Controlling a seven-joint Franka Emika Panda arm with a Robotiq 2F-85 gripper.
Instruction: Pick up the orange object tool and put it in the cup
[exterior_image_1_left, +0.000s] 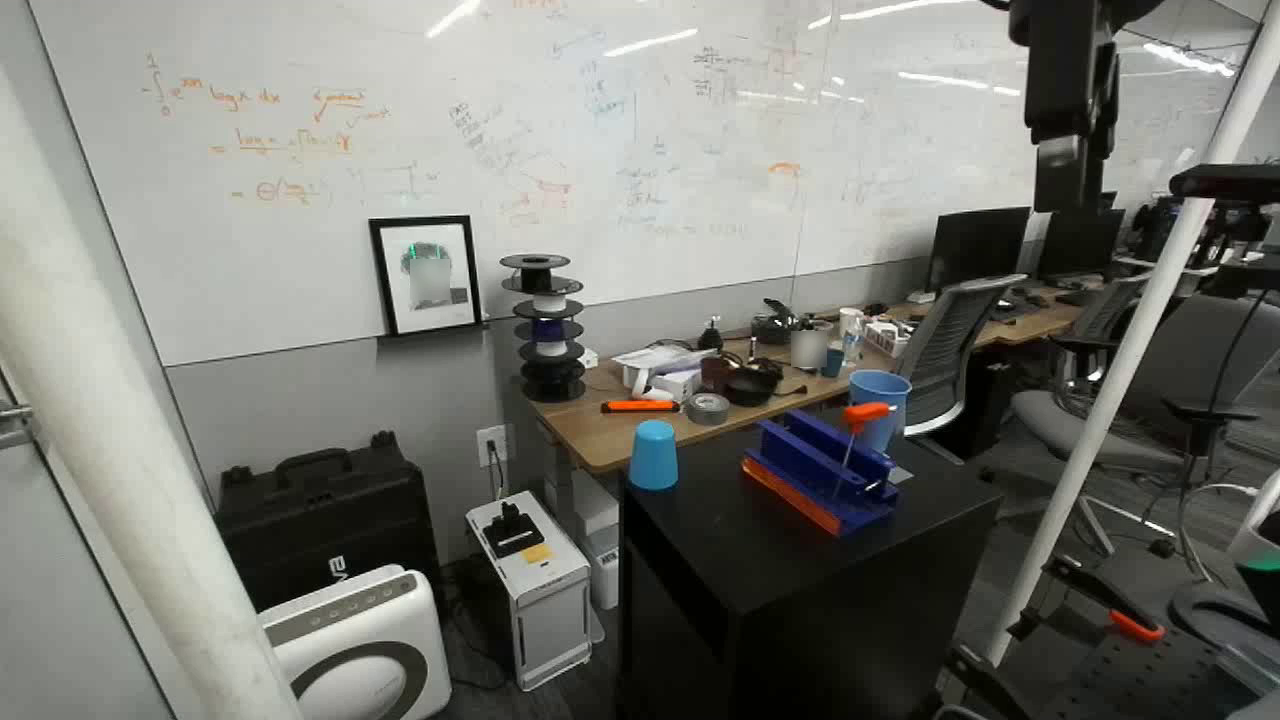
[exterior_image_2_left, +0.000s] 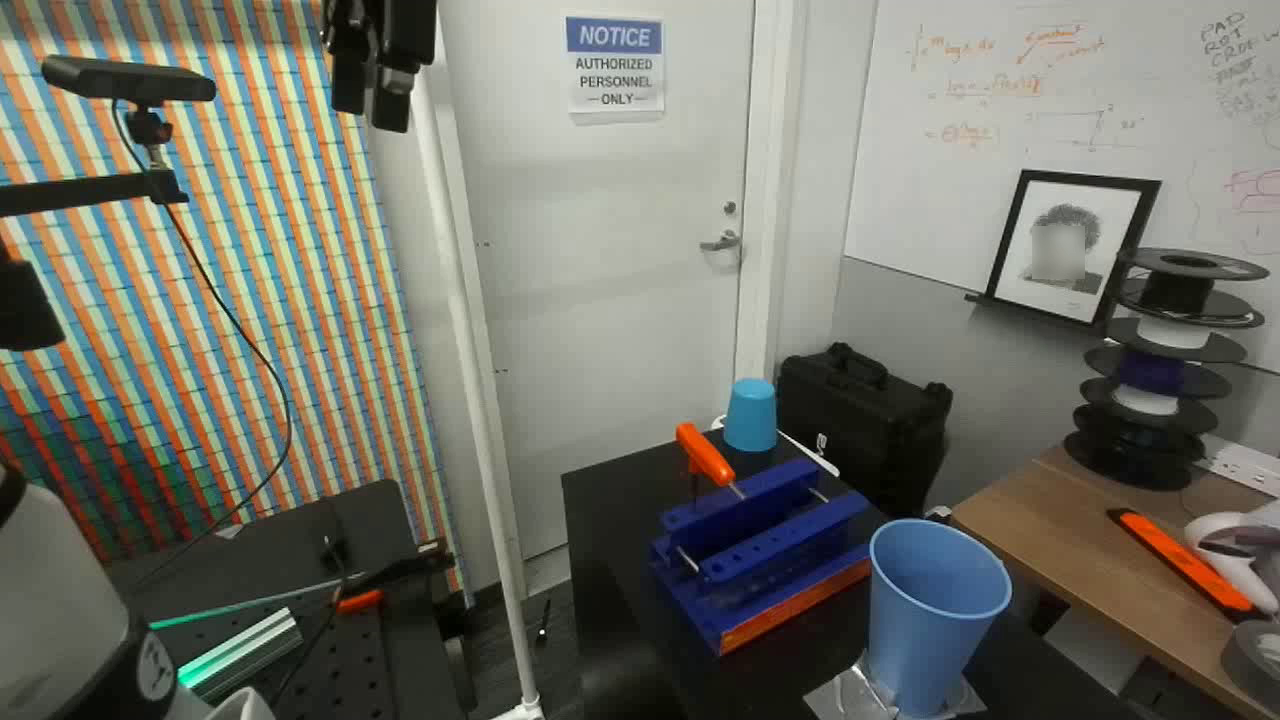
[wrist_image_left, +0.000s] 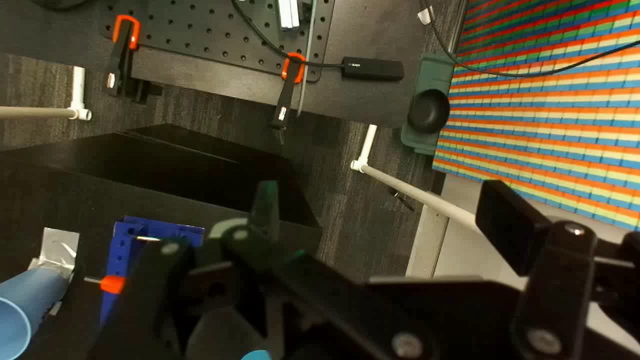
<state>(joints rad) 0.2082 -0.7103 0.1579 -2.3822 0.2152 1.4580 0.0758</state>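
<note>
Gripper (wrist_image_left: 384, 214) spread wide in the wrist view, fingers well apart, holding nothing, touching nothing; in both exterior views it hangs high, well apart from the black cabinet (exterior_image_1_left: 720, 545). Orange tool (exterior_image_2_left: 706, 455) sits in the dark blue tray (exterior_image_2_left: 785, 545) on that cabinet, handle on top, metal shaft running down. Light-blue cup (exterior_image_2_left: 925, 650) stands upright just beside the tray, silver tape (exterior_image_2_left: 838, 692) at its base. Brighter blue cup (exterior_image_2_left: 750, 418) is upside down at a corner of the cabinet top, apart from the tray. Readable text: door sign (exterior_image_2_left: 615, 65) says "NOTICE", then "AUTHORIZED PERSONNEL ONLY". Whiteboard (exterior_image_1_left: 600, 260) has an orange integral (exterior_image_1_left: 230, 95) with "log x dx", plus "constant" next to it, seen in both exterior views. In an exterior view black lettering (exterior_image_2_left: 1222, 45) on the board reads "PAD" and "ROT"; much of the rest is too faint to make out. Black case (exterior_image_1_left: 320, 530) carries white letters (exterior_image_1_left: 337, 570), can't read them whole. Black box (wrist_image_left: 377, 70) in the wrist view has small white print (wrist_image_left: 356, 65), too blurred to read.
</note>
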